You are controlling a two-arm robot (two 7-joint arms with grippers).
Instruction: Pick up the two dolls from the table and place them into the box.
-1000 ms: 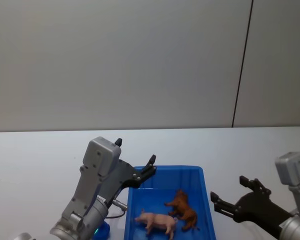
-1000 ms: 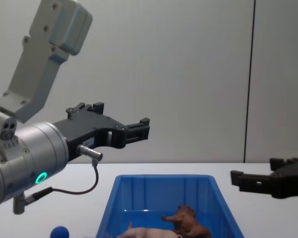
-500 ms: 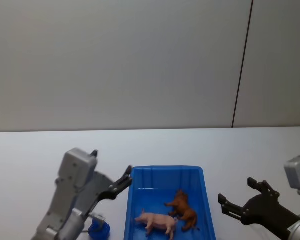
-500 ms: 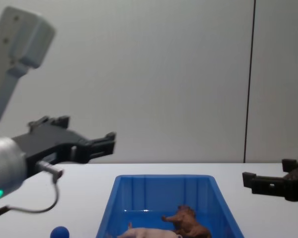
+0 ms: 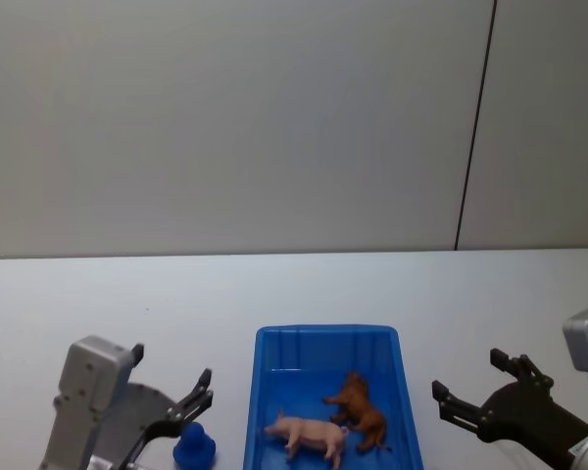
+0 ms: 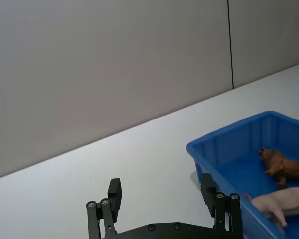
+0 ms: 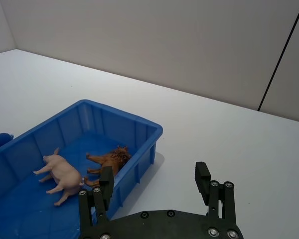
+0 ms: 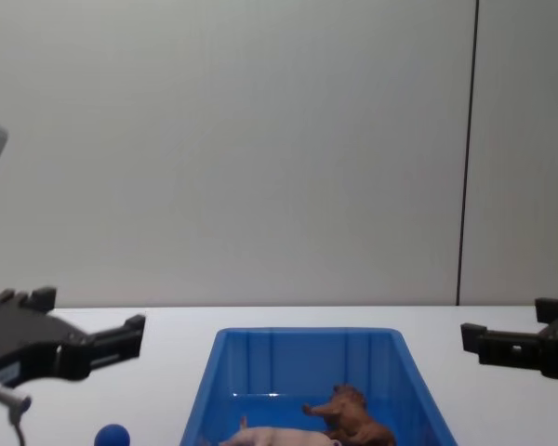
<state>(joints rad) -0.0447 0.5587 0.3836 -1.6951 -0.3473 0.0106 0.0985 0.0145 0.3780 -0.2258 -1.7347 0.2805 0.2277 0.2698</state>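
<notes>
You've got both dolls in the blue box [image 5: 325,338]: pink pig [image 5: 307,434] beside shaggy brown lion [image 5: 358,408]. Small blue ball [image 5: 193,449] sits on table [image 5: 98,294] just L of box, next to left gripper [image 6: 161,183], fingers spread, empty. Right gripper [image 5: 467,375] hangs R of box, likewise spread, empty.

The box [image 5: 325,333] is glossy plastic, the table [image 5: 118,294] matt (pink doll [image 5: 309,432] smooth).

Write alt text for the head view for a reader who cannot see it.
A pink doll and a brown doll lie inside a blue box on a white table. The left gripper and right gripper, both open, flank it, a blue ball beside the left one.
</notes>
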